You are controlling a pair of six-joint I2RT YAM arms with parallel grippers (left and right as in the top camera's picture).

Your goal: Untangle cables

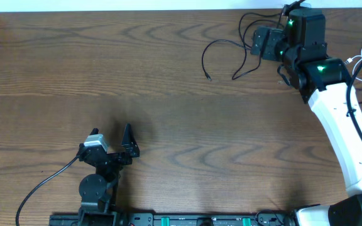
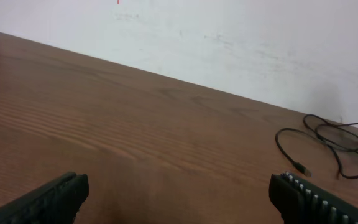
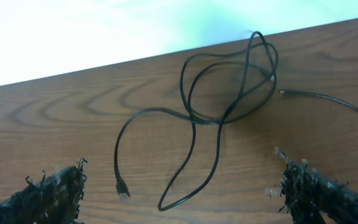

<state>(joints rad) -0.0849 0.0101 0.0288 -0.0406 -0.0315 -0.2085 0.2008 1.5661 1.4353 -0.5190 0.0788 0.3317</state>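
Hovering at the overhead view's upper right, the right fingers (image 3: 48, 193) stand wide open over the looped black cables (image 3: 222, 106). Closing across crossed strands could tighten the tangle or drag it off the tabletop (image 1: 168, 94) at its nearby far edge. Lower left, the left fingers (image 2: 48, 196) are also open, facing broad free wood.

Dark brown wood-grain bench (image 1: 168, 125), matte top. Thin black cables (image 3: 221, 122) lie flat near the far right corner, looped over one another in a loose tangle. One small plug end (image 3: 123, 190) trails toward the middle. Thin white cable (image 1: 359, 60) lies curled at the right edge.
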